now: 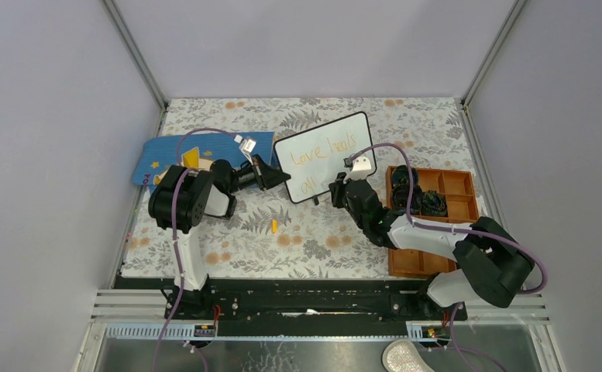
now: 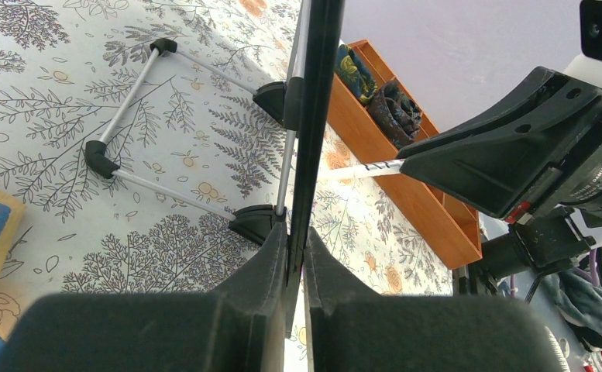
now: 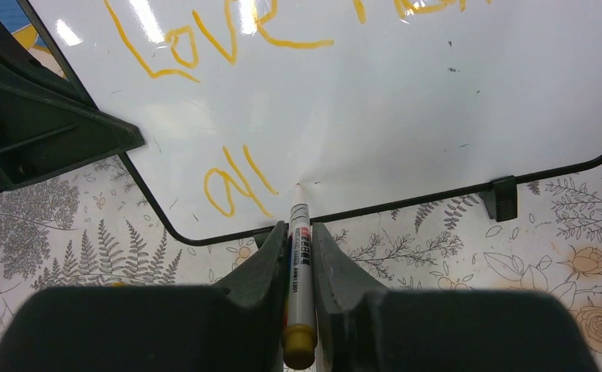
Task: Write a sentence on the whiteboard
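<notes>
The tabletop (image 1: 305, 232) has a flowery cloth on it. The whiteboard (image 1: 330, 164) stands leaning back near the middle, a bit toward the far edge. It looks light and stiff. Its face is shiny and smooth, so I think it is slippery. It rests on thin legs with little feet, so a hard push could slide it or tip it. The black rim is the best place to hold it.

The left end effector (image 2: 296, 248) is squeezed nearly shut on the board's left rim. The right end effector (image 3: 299, 232) is squeezed nearly shut on a thin pen (image 3: 300, 263). The pen tip touches the board just right of "all". The sentence (image 1: 321, 151) is orange and looks not done yet.
</notes>
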You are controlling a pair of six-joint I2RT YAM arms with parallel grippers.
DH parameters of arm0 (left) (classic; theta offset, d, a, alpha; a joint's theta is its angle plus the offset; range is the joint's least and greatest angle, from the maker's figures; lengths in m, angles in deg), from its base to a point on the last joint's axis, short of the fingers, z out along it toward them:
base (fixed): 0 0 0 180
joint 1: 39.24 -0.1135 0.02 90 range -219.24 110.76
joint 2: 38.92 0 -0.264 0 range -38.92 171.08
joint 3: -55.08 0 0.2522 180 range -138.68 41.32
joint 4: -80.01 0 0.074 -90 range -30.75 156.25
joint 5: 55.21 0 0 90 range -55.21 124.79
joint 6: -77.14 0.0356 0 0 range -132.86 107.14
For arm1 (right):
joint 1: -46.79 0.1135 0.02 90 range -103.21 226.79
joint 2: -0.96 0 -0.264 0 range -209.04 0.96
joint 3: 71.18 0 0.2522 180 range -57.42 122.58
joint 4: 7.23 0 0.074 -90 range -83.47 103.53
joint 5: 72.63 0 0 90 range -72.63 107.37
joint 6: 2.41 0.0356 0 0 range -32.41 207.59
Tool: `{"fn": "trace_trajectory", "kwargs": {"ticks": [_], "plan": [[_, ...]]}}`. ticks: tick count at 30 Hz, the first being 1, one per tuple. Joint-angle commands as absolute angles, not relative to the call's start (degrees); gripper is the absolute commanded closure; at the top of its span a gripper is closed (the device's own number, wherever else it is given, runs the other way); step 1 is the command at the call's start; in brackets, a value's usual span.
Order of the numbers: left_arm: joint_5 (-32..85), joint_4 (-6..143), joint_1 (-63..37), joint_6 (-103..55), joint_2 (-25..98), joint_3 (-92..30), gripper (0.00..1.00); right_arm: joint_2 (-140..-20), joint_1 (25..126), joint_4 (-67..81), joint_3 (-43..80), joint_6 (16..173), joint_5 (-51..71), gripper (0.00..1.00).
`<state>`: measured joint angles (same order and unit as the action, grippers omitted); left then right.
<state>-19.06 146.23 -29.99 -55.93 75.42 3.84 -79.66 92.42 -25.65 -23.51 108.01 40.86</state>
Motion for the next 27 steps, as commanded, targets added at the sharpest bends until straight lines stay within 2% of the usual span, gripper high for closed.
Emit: {"fn": "trace_trajectory", "kwargs": {"ticks": [1, 27], "plan": [[-20.1, 142.0, -29.2, -55.7, 75.8, 4.2, 1.00, -80.4, 92.0, -29.0, -21.0, 108.5, 43.5, 1.00], [-20.1, 141.6, -28.8, -55.2, 75.4, 4.2, 1.00, -81.5, 91.7, -27.4, -21.3, 108.9, 44.0, 1.00]]}}
